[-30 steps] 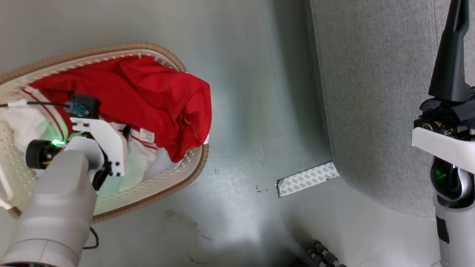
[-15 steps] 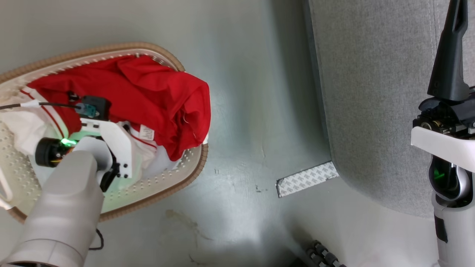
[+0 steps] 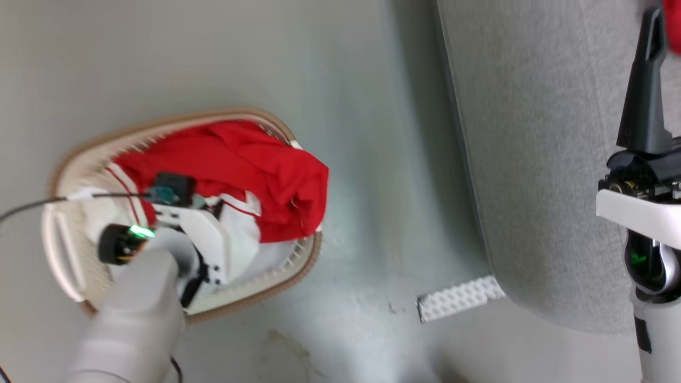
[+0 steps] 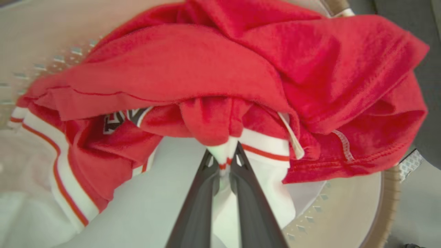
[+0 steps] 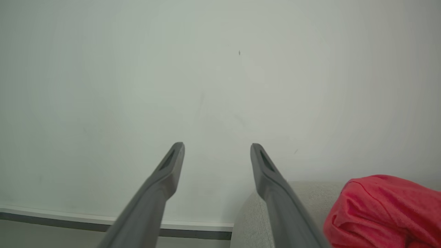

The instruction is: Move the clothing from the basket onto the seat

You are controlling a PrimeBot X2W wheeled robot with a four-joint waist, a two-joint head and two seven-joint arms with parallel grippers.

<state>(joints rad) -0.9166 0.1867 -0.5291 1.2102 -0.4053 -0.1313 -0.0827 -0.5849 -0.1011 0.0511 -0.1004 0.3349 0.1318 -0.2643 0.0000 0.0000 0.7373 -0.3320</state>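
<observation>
Across the floor (image 3: pixel 372 133) from the basket, the seat (image 3: pixel 532 159) rises along the right side. One red piece (image 5: pixel 379 210) already lies on its cushion, near the right gripper (image 5: pixel 217 148). That gripper hangs above the seat with its fingers spread wide and nothing between them, just as a second ago.

The basket (image 3: pixel 64 255) stands on the floor well apart from the seat's front edge. The head camera has shifted, so the whole oval now shows, but the basket itself seems not to have moved. Inside it, the red garment (image 3: pixel 266 170) is heaped against the wall nearest the seat and droops over that rim. The white garment (image 3: pixel 239 239) lies underneath, toward the basket's near side.

What has changed is the left gripper (image 4: pixel 224 158). A second ago its fingers stood apart over the pile; now they are pressed together, pinching a fold of the white garment's red-striped trim right under the overhanging red cloth. The grasp appears made, while both garments are still in the basket. The lift looks like the next step. Since the red garment rests on the pinched fold, it may ride up with it or slide over the rim onto the floor.
</observation>
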